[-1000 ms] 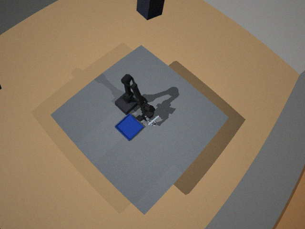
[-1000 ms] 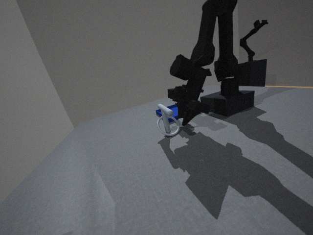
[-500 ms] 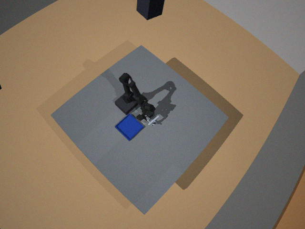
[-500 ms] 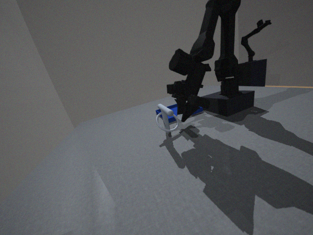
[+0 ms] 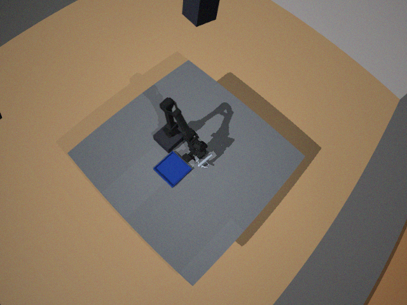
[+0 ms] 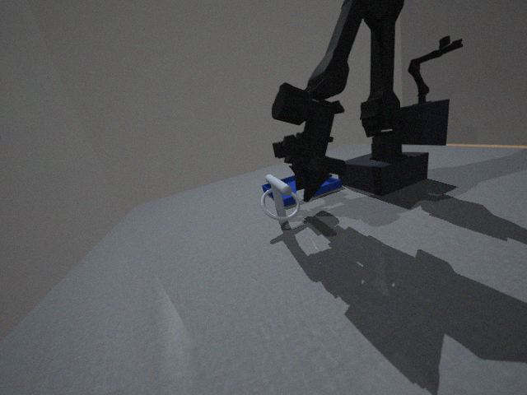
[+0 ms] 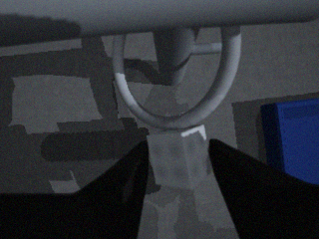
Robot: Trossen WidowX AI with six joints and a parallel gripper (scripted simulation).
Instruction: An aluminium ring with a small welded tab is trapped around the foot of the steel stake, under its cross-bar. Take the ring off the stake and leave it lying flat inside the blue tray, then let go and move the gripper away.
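Note:
The aluminium ring (image 6: 268,213) (image 7: 171,122) is around the steel stake (image 6: 279,207) (image 7: 170,55), steeply tilted, below the cross-bar (image 5: 205,159) (image 6: 277,184) (image 7: 164,16). Its lower edge looks a little above the stake's foot. The square tab (image 7: 171,159) lies between the fingertips in the wrist view. My gripper (image 6: 306,197) (image 7: 178,146) is shut on this tab, beside the stake; the near finger hides the tab in the exterior view. The blue tray (image 5: 172,169) (image 6: 333,184) (image 7: 304,141) holds nothing that I can see.
A short thin rod (image 7: 206,48) shows beside the stake, inside the ring's outline in the wrist view. The arm's dark base (image 5: 167,139) (image 6: 383,172) stands behind the tray. The cross-bar overhangs the ring. The tray's raised wall is close to the stake.

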